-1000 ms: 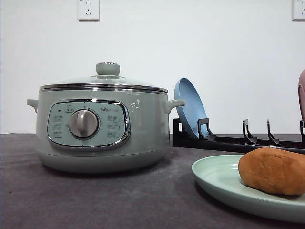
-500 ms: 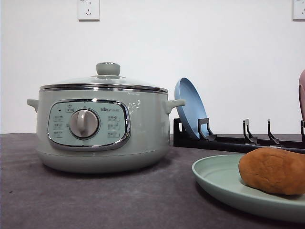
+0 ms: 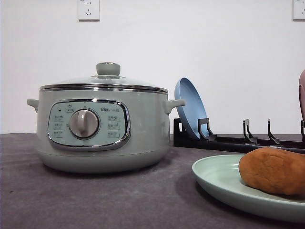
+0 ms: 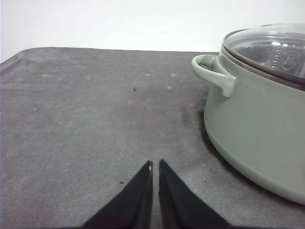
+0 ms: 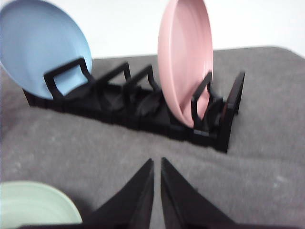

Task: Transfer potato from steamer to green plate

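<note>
- The potato [image 3: 274, 171], an orange-brown lump, lies on the green plate [image 3: 214, 179] at the front right of the grey bench [image 3: 95, 200], partly cut off by the frame's edge in the front view.
- The steamer [image 3: 102, 126] stands well apart to the plate's left, glass lid [image 3: 105, 80] seated on its rim, dial facing forward.
- Behind the plate, a black dish rack [image 5: 143, 105] holds a blue plate [image 5: 40, 47] upright at one end and a pink plate [image 5: 183, 62] upright nearer the other.
- The left end effector [image 4: 156, 165] hangs low over bare bench beside the steamer's side handle [image 4: 214, 74], its fingers closed together and holding nothing.
- The right end effector [image 5: 157, 162] faces the rack with the green plate's rim at its near side; its fingers are likewise pressed together, empty.
- Judged from this layout, the transfer itself appears finished: potato on plate, lid back on, both arms clear.
- Any next move would call only for keeping both arms away from the plate so the potato is not nudged off.
</note>
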Action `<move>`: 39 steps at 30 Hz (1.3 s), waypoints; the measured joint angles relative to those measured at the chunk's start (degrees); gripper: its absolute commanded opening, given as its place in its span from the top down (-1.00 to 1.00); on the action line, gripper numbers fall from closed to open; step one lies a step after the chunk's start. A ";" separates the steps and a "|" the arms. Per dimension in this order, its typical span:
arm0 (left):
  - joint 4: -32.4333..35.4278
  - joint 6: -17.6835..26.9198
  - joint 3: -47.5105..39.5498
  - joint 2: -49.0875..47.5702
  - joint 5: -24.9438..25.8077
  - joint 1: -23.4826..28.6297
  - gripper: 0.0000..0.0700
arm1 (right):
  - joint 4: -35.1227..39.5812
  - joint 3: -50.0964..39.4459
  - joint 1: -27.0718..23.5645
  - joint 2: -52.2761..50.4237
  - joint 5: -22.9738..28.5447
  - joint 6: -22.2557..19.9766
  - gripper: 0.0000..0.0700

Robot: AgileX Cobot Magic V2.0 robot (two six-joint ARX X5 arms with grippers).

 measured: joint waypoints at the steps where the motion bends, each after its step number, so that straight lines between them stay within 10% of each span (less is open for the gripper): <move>1: 0.00 0.00 0.00 0.00 0.00 0.00 0.95 | -1.58 -0.32 0.00 -0.77 0.03 -0.02 0.96; 39: 0.00 0.00 0.00 0.00 0.00 0.00 0.95 | -2.51 -0.32 5.42 -2.28 1.48 -4.34 0.96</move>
